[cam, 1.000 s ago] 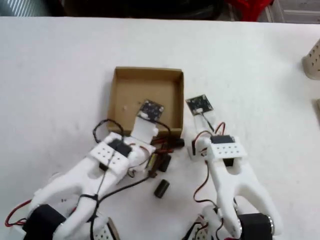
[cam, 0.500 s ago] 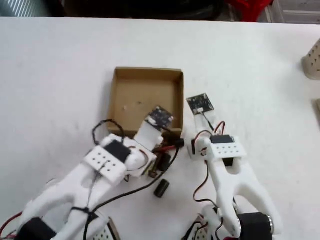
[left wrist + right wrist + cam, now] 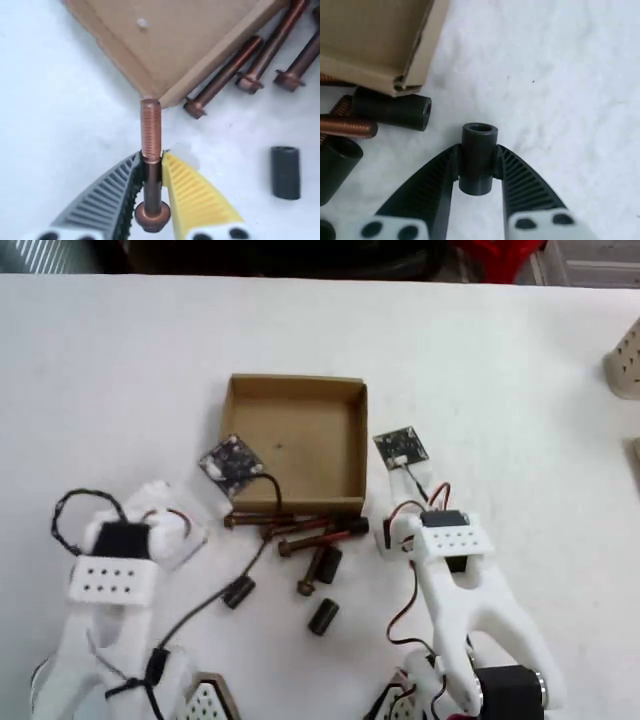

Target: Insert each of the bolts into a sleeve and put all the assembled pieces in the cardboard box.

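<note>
The cardboard box (image 3: 295,435) sits open at mid-table, nothing visible inside. My left gripper (image 3: 151,157) is shut on a copper bolt (image 3: 150,125), whose threaded end points at the box's near left corner (image 3: 150,92). My left arm (image 3: 110,570) stands left of the box. My right gripper (image 3: 477,150) is shut on a black sleeve (image 3: 479,150), held upright over the table right of the box. Several loose bolts (image 3: 300,528) lie against the box's front wall. Black sleeves lie nearby (image 3: 238,592), (image 3: 322,617), (image 3: 327,562).
My right arm (image 3: 450,545) stands right of the bolt pile. A black cable (image 3: 190,615) trails from the left arm across the table. A pale perforated object (image 3: 625,365) stands at the right edge. The table's far half is bare white.
My left arm has swung left, away from the bolt pile in front of the box, uncovering the bolts and a sleeve. The right arm has not moved.
</note>
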